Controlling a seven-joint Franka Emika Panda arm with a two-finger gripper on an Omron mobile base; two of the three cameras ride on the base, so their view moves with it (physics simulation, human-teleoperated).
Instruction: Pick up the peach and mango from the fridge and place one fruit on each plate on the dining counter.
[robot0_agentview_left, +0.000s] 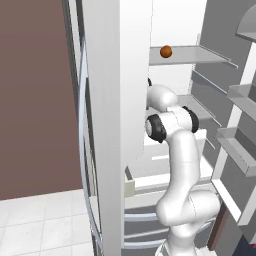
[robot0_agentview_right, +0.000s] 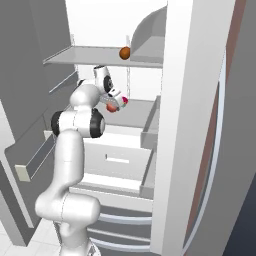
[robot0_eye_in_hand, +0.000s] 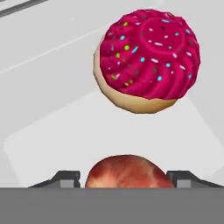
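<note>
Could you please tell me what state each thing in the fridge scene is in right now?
fridge: door open, shelves exposed.
gripper: finger tips on either side of the red-yellow fruit; whether it grips yet, cannot tell.
red-yellow fruit: on the middle shelf, between the finger tips.
cupcake: pink-frosted, resting on the same shelf just beyond the fruit.
orange fruit: sitting on the upper shelf, untouched.

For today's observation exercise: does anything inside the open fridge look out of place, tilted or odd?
No. A cupcake with pink sprinkled frosting stands upright on the white fridge shelf, just beyond the red-orange fruit between the gripper fingertips. Nothing looks spilled or damaged.
</note>
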